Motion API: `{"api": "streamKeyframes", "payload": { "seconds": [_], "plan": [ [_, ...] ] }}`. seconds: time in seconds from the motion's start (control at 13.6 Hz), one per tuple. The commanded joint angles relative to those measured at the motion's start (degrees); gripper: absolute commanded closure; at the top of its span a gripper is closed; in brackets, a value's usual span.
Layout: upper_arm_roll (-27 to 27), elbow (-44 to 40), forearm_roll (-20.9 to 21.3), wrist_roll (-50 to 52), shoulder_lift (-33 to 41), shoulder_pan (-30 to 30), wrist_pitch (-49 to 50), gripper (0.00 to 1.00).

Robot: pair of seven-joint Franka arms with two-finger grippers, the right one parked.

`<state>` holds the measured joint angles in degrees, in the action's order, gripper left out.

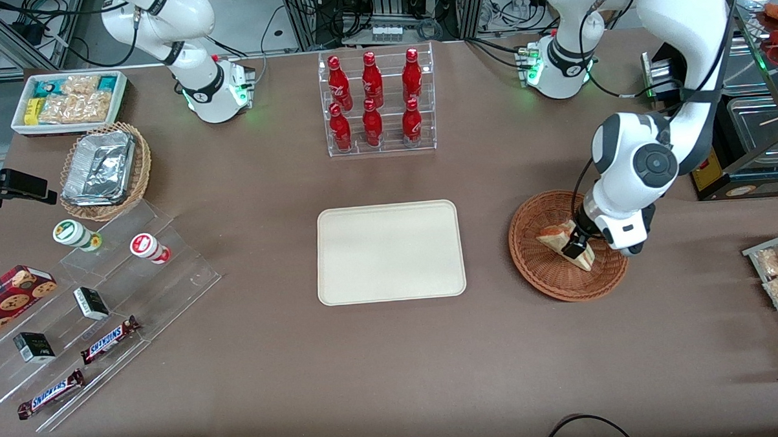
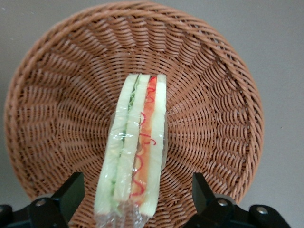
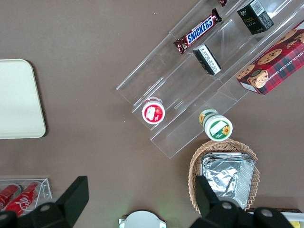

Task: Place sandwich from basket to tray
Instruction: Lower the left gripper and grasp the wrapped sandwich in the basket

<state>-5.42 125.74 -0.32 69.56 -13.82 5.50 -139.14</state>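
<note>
Currently:
Claw [image 2: 135, 199]: fingers apart, above the sandwich [image 2: 135, 152] in the wicker basket [image 2: 228, 95].
Handling: light, soft, film-wrapped, slippery; grip bread faces gently.

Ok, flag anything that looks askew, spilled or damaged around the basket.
Nothing stands out. The wrapped sandwich rests intact on its edge in the basket, the end effector open above it. The tray lies flat.

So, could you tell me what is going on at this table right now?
The working arm's gripper is above the reddish-brown basket, with its open fingers still above the wrapped sandwich, which lies in the basket. It has not closed on it yet. The cream tray, beside the basket toward the parked arm's end of the table, has nothing on it.
</note>
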Motion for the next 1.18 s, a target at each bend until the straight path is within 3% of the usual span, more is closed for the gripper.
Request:
{"api": "streamKeyframes", "payload": {
  "seconds": [0.0,0.22,0.3,0.37,0.44,0.81,1.11],
  "plan": [
    [0.41,-0.32,0.23,1.81,-2.78,1.53,-2.28,0.00],
    [0.41,-0.24,0.23,1.89,-3.49,1.53,-2.10,0.04],
    [0.41,-0.24,0.23,2.33,-3.49,1.53,-1.93,0.30],
    [0.41,-0.15,0.49,2.86,-3.40,1.62,-1.58,0.71],
    [0.41,-0.15,0.67,2.86,-3.40,1.71,-1.49,0.96],
    [0.50,-1.28,1.63,2.07,-2.09,3.37,2.80,1.00],
    [0.33,-12.95,4.80,1.72,-3.66,6.53,18.17,1.00]
  ]
}}
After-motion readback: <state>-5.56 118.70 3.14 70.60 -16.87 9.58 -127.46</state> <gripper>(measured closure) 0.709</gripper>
